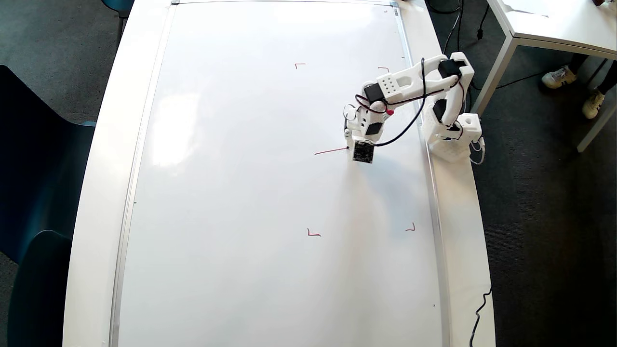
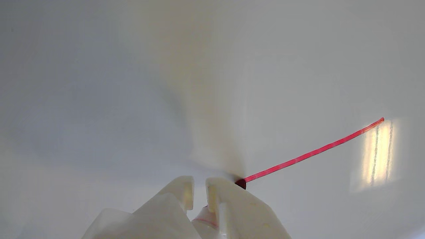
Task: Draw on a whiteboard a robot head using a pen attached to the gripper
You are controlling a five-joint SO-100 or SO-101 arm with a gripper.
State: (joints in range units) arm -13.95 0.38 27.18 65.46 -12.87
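Your fingers (image 2: 199,192) sit nearly shut w/ the pen (image 2: 240,183) tucked in, tip touching the whiteboard (image 1: 241,168). The robot head (image 2: 315,152) is just one red line, running to the frame's right & up from the tip.

Overhead camera looks straight down on the glossy white silver-framed whiteboard (image 1: 270,193); wrist camera skims it close, sharing the thin red line (image 1: 331,152) (image 2: 315,152).
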